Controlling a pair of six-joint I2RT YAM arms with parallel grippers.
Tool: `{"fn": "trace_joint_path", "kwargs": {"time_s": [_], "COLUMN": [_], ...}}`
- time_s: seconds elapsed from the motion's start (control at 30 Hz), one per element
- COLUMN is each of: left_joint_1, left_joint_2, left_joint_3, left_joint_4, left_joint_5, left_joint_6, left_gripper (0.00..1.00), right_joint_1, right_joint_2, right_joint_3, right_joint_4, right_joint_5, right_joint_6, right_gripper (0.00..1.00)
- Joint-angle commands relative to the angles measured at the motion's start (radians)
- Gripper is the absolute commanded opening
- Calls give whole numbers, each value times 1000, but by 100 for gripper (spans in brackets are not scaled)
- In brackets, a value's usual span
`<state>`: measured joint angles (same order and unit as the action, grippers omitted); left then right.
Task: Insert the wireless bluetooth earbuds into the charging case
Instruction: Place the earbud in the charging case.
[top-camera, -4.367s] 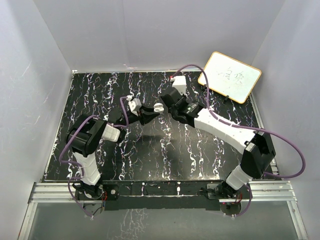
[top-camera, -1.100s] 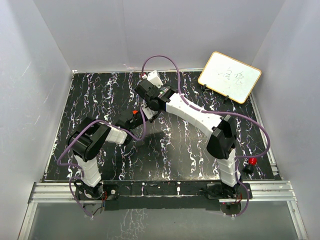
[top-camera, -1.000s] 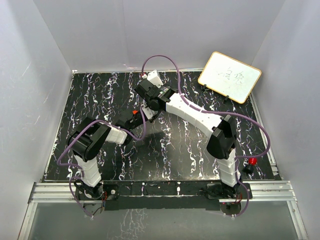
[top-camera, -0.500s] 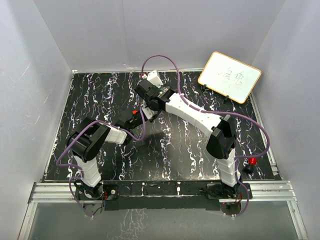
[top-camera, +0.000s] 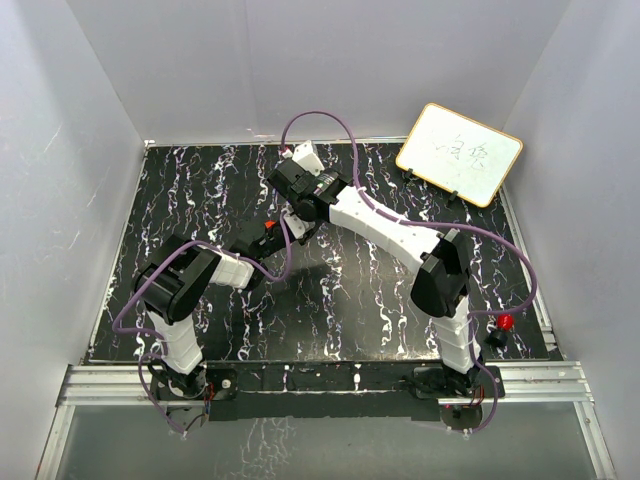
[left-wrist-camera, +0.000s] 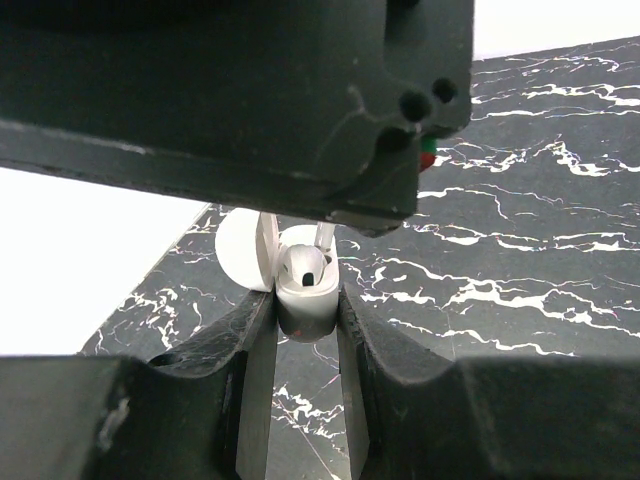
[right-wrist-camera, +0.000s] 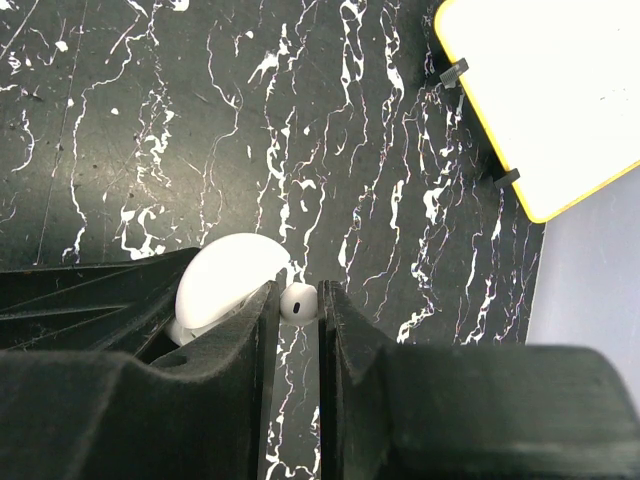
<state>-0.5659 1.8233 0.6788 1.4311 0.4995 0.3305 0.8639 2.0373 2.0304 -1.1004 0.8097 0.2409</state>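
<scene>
Left end effector (left-wrist-camera: 303, 322) clamps the open charging case (left-wrist-camera: 310, 296); right end effector (right-wrist-camera: 298, 293), directly above, pinches an earbud (right-wrist-camera: 297, 304). Neither moved this second (aligning, probably): seating remains.

The charging case (left-wrist-camera: 305, 312) is a small white rounded shell. It stands upright, pinched between the left gripper's (left-wrist-camera: 305, 300) jaws, with its round lid (left-wrist-camera: 238, 262) swung open toward nine o'clock. One white earbud (right-wrist-camera: 297, 302), marked with a dark spot, sits at the case's open mouth between the right gripper's (right-wrist-camera: 297, 310) jaws.
</scene>
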Motion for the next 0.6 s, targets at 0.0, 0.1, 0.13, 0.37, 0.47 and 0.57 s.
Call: {"fn": "trace_joint_path", "kwargs": {"time_s": [0.0,0.1,0.13,0.37,0.47,0.57], "left_joint_1": [-7,-8,-8,-12,-11,-13], "left_joint_2": [-59,-56,-56,-53,-52,-53], "left_joint_3": [19,23,22,27,27,29], "left_joint_4": [68,68,68,71,71,72], "left_joint_5": [26,26,25,25,24,24], "left_joint_6": [10,11,10,11,8,9], "left_gripper": [0,0,0,0,0,0], "right_joint_1": [3,3,3,6,9,10], "right_joint_2": [12,16,17,27,33,36], "right_joint_3": [46,49,51,57,63,67], "right_joint_4": [15,14,13,11,11,11], "right_joint_5": [-7,-16,-19,-26,-32,-35], "right_joint_6": [9,13,15,22,22,24], "right_gripper": [4,4,4,4,4,4]}}
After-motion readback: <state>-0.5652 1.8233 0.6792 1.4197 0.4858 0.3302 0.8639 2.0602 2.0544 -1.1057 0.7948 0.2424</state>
